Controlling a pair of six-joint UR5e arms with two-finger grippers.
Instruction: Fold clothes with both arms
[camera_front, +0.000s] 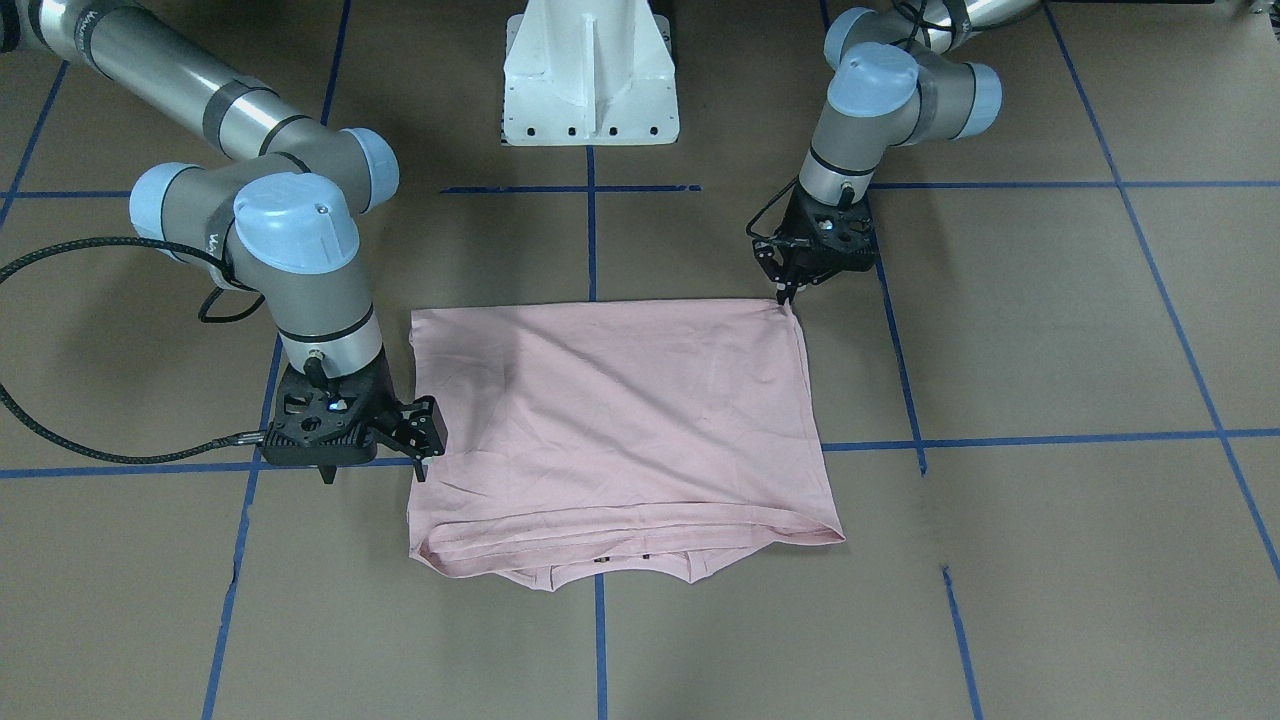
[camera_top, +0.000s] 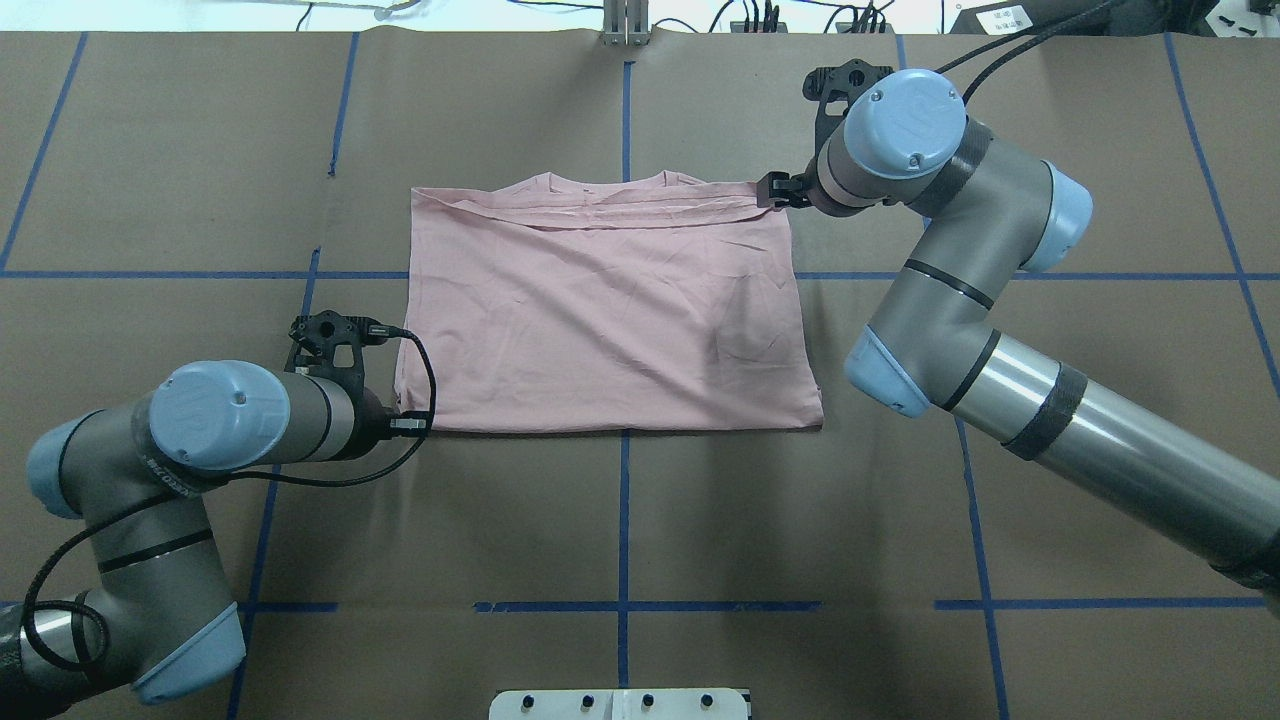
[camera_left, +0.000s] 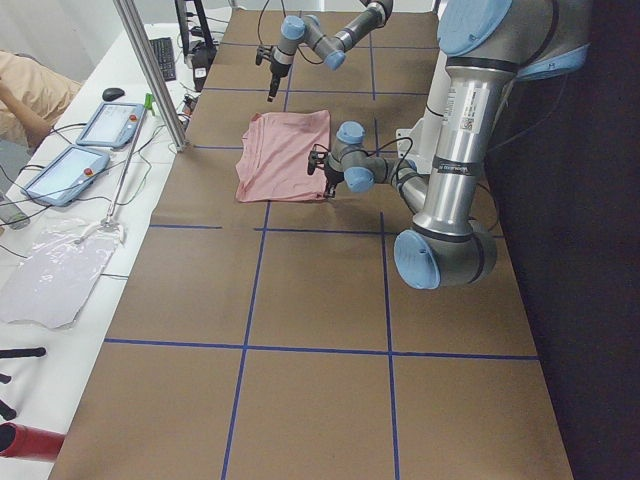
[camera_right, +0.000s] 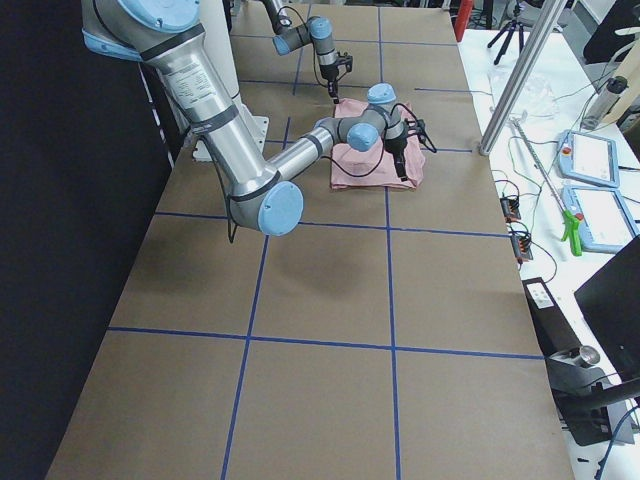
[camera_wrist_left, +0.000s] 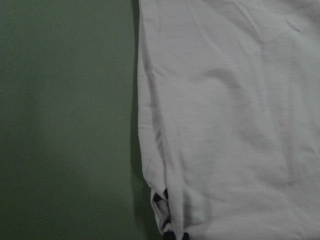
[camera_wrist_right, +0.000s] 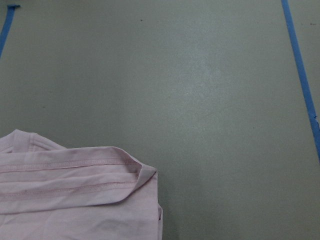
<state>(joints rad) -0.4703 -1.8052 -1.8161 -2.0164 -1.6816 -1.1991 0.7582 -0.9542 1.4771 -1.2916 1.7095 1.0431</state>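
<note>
**Pale pink T-shirt, part-folded, one gripper at each of two opposite corners**

Left gripper (camera_front: 786, 292): jaws drawn to a narrow point on the shirt's near left corner. The wrist view shows cloth bunched at the dark tips, so the corner appears pinched.

Right gripper (camera_top: 783, 190): just beside the far right corner. Its jaws are fully open. That corner lies loose on the surface, seemingly ungrasped.

Pale pink T-shirt (camera_top: 610, 330): middle of the surface (camera_top: 800, 500), plain side up, a neat rectangle. Thin soft knit, faintly creased. Double-stitched hem (camera_wrist_right: 75, 162) lies in bands along the far edge, with the neckline (camera_top: 600, 182) peeping beyond. The near edge is a smooth fold.

Progress, as judged: no sleeves show and one fold across the length is made. At least one further fold is left.

Surface: matte brown sheet, gridded with blue tape (camera_top: 623, 500).
</note>
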